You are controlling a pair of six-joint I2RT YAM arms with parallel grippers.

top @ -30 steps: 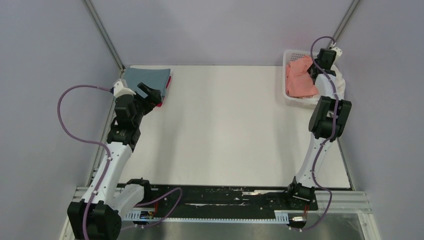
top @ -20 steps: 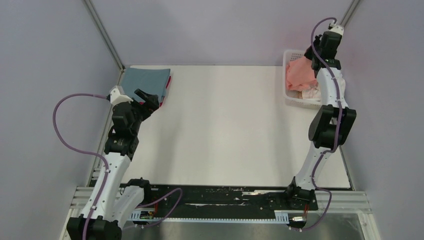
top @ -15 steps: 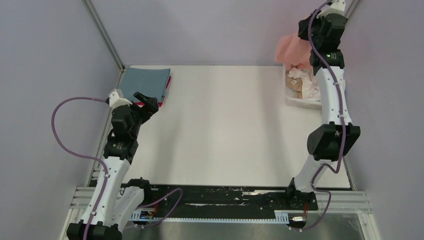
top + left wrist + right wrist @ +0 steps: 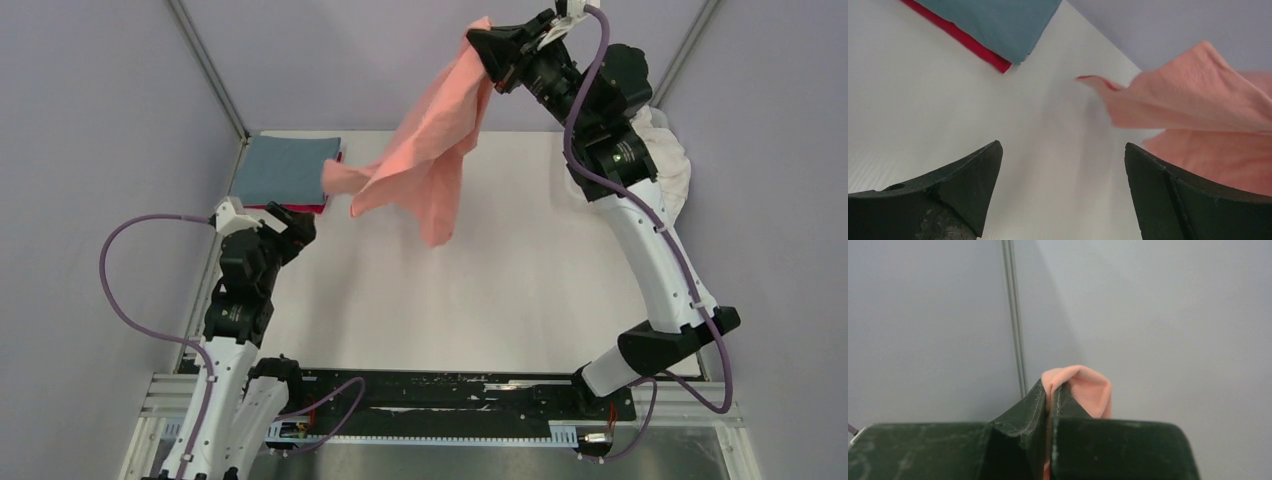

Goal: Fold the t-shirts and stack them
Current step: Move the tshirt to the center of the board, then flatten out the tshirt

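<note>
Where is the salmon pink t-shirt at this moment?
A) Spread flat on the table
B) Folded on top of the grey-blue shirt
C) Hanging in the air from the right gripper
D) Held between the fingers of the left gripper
C: the right gripper is shut on a pinch of the pink t-shirt, which hangs above the table; the left gripper is open and empty.

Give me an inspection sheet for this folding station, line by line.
Surface: white table, no stains seen.
Job's things: salmon pink t-shirt hanging from the right gripper; grey-blue t-shirt folded on a red t-shirt, far left corner; white fabric bundled at the far right edge.
Clutter: nothing seen.
Grippers: left gripper open, empty; right gripper shut on the pink shirt.
Cables: purple cables hang in loose loops, left and right.
Surroundings: plain grey walls.
</note>
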